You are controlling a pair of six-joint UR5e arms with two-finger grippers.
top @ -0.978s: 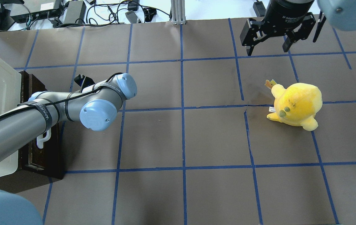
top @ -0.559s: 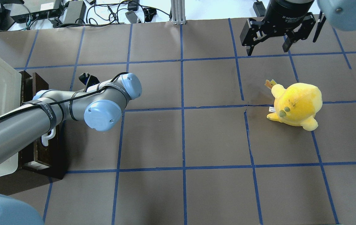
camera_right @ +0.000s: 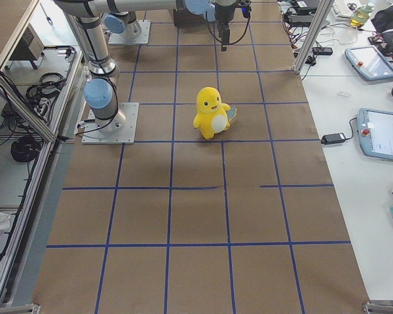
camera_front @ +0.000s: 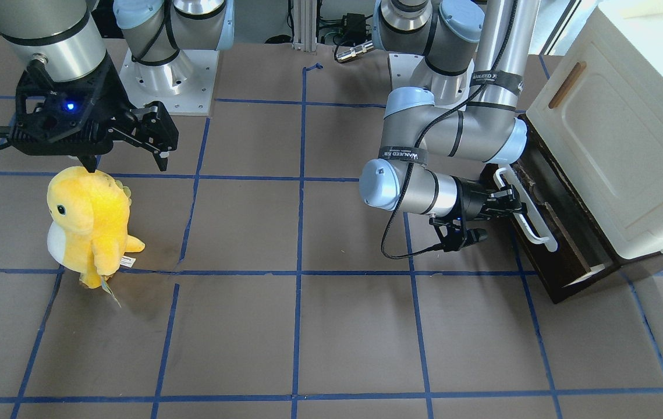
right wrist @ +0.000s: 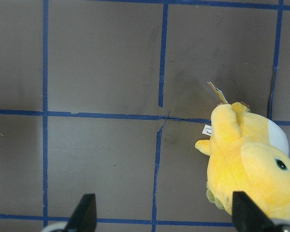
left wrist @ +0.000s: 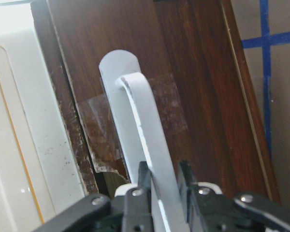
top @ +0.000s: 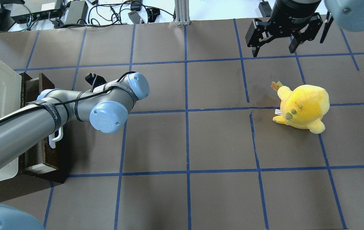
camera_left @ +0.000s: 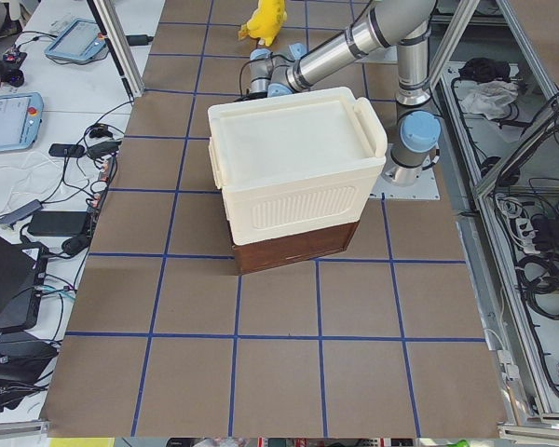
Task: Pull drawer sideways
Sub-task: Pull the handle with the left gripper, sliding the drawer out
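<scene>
Table [camera_front: 308, 326]: brown, gridded in blue tape. We take clock directions from the overhead view, with the robot at 6 o'clock.
Cabinet [camera_front: 616, 134]: cream-white box at the 9 o'clock edge, sitting on the dark case that houses the drawer. We see nothing pinning it down, so we judge that a jerk could drag the whole unit. Load should come on slowly and evenly.
Drawer [camera_front: 541, 265]: under the cabinet at 9 o'clock, partly out, with a strip of pale inner wall showing behind the dark front. It travels toward 3 o'clock. We pull straight along that line and level, with no lift or twist, or the runners may bind.
Plush toy [top: 303, 107]: yellow, at 3 o'clock, well apart from the drawer's path.
Right gripper [top: 273, 51]: jaws wide, empty, hanging near 1 o'clock. It plays no part in this step.
Handle [camera_front: 538, 230]: long white bar across the drawer front, with clear tape over its foot. We judge the mount possibly weak, so the pull goes square to the front.
Left gripper [left wrist: 163, 186]: narrowed onto the bar, one finger on each side. In the front view the grip sits near the bar's middle. We watch for the drawer yawing.
</scene>
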